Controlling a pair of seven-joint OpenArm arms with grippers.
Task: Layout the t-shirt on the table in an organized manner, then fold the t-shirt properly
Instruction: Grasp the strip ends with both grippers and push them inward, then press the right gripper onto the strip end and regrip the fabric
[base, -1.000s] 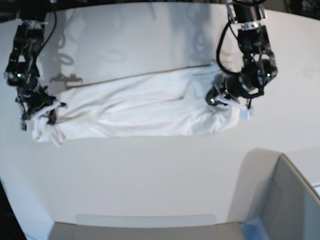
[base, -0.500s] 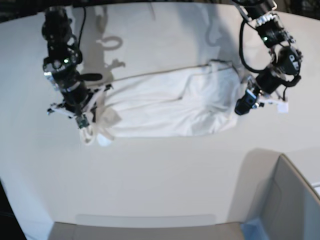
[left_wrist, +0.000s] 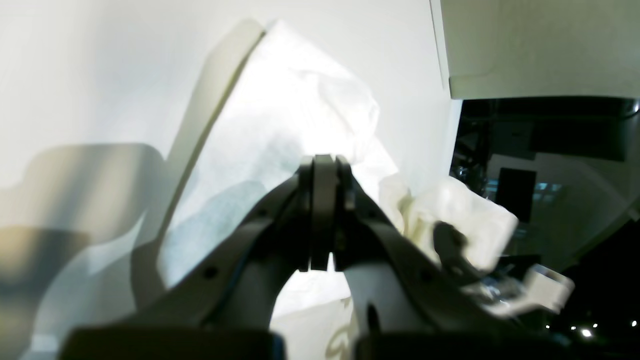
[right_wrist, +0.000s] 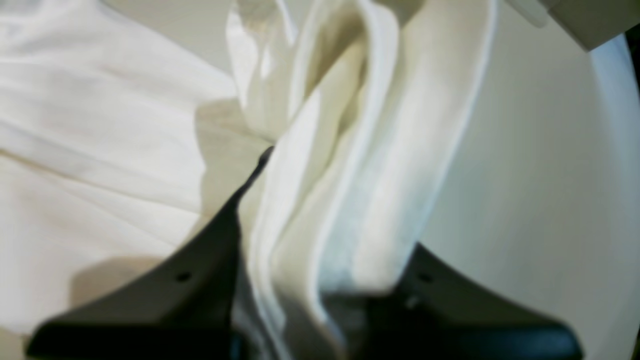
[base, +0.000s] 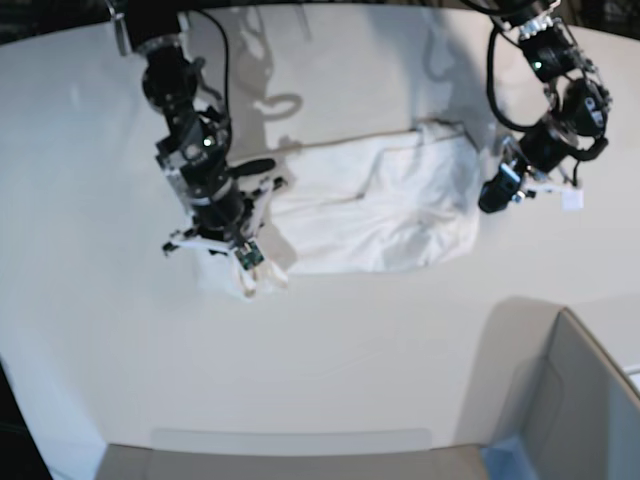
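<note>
A white t-shirt (base: 375, 205) lay on the large white table (base: 330, 340), already folded into a long band running across the base view. Over the last second the right gripper (base: 245, 262), on that view's left, had carried its end of the band inward across the table, so the cloth now covered far less width than before. The left gripper (base: 497, 192), on the view's right, had let go of the other end and pulled back just off the shirt's edge. This looked like the crosswise fold under way, one end being brought toward the other, with the fold not yet laid down.

In the right wrist view the right gripper's jaws were clamped on a thick bunch of layered white cloth (right_wrist: 345, 165), which rose in pleats from between them. In the left wrist view the left gripper (left_wrist: 322, 167) was fully closed with its tips pressed together and nothing between them; the shirt (left_wrist: 280, 125) lay on the table beyond it.
</note>
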